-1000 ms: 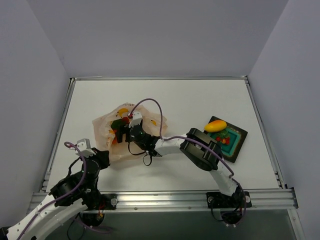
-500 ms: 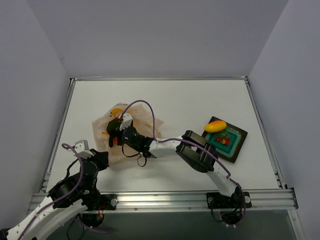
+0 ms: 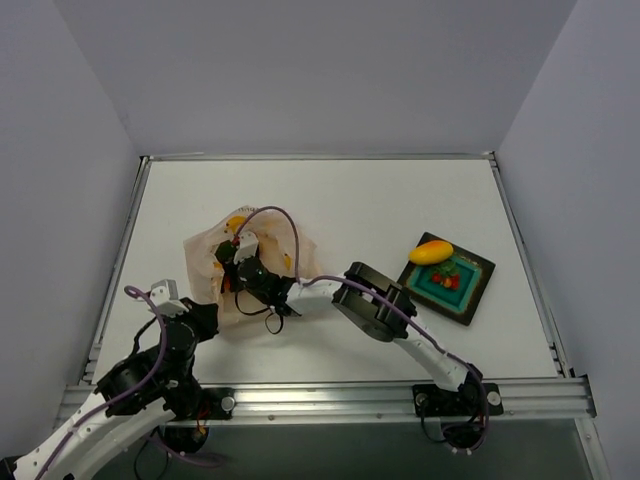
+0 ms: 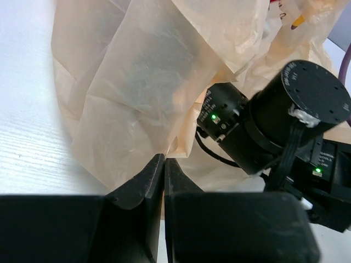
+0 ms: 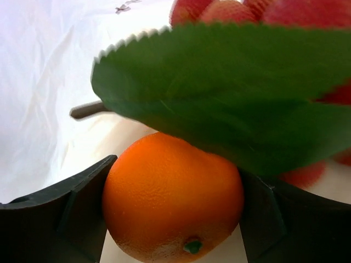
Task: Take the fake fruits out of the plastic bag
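The pale peach plastic bag lies crumpled at the table's left. My left gripper is shut, pinching the near edge of the plastic bag. My right gripper reaches inside the bag. In the right wrist view a round orange sits between its fingers, touching both. A green leaf and red fake fruits lie just beyond the orange. A yellow-orange mango and small red pieces rest on the dark teal tray.
The right arm's black wrist lies over the bag close to my left fingers. The tray stands at the right of the white table. A metal rail runs along the near edge, and grey walls enclose the other sides.
The right arm has pushed further left into the bag, and its jaws have come in around the orange. The bag has bunched up smaller. The left gripper has stayed shut in place.
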Robot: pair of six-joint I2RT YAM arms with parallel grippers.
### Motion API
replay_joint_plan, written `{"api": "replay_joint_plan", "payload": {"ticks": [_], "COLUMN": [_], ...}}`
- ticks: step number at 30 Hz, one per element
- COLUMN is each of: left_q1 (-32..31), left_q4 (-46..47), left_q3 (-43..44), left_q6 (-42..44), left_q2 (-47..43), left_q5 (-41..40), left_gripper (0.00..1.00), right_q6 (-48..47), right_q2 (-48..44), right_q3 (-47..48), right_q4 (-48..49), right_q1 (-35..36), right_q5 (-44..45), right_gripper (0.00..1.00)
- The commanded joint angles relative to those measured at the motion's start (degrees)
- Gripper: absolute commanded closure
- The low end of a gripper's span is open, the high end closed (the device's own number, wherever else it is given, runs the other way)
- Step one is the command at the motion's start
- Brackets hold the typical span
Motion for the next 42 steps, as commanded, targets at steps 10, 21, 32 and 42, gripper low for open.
{"api": "replay_joint_plan", "payload": {"ticks": [10,21,32,42], "left_q1": [0.3,0.3,0.4,0.4], "left_q4": [5.5,17.8,24.2,22.2], "left_q3": [-0.2,-1.8,-4.8,-6.8], "left_q6": [1.9,8.5,14.7,14.9], "left_q2": [0.9,6.5,5.7,1.7], "left_q5": [0.3,2.6,6.1,7.0], "left_gripper": [0.98,0.98,0.98,0.98], "right_q6": [-3.0,-3.5,24.5,25.7], "right_q2": [-26.1,-62.8,-87.8,-78.5], "right_q3": [-22.0,-48.0,-62.2,-60.5], "right_q4": [3.9,-7.6,-45.9,-47.9], "right_q1": [0.8,-1.7,-13.6,-23.1], "right_q5": [-5.2,8.0,38.8,40.0], "right_gripper": [0.62,0.66,0.64,0.62]}}
